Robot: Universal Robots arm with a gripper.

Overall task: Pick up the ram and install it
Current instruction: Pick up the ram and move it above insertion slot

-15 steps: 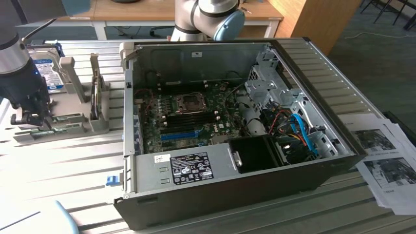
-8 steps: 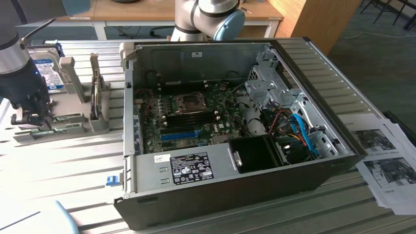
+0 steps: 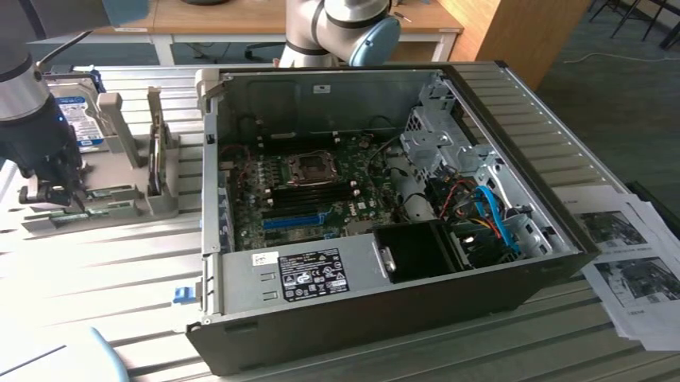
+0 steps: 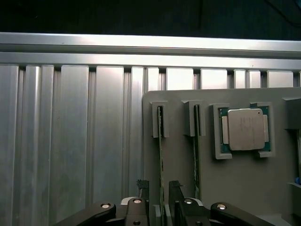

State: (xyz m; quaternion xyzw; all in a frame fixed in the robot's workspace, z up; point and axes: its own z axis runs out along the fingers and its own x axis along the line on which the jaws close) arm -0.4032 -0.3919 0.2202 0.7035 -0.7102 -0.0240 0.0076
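Early days on this one. The ram (image 4: 161, 141) sits edge-on in its slot of the grey holder (image 4: 178, 160), with a second stick (image 4: 195, 141) just beside it and a CPU (image 4: 244, 129) in the pocket next to that. Nothing is lifted yet. The black slots (image 3: 314, 185) on the motherboard (image 3: 255, 203), inside the PC case (image 3: 372, 318) well apart from the holder, look unfilled as far as can be told, so both the pick and the install are left. The gripper (image 4: 159, 187) hangs low over the holder, fingers (image 4: 142, 188) only a little apart, one on each side of the ram. They don't seem to be pinching it, and it holds nothing.
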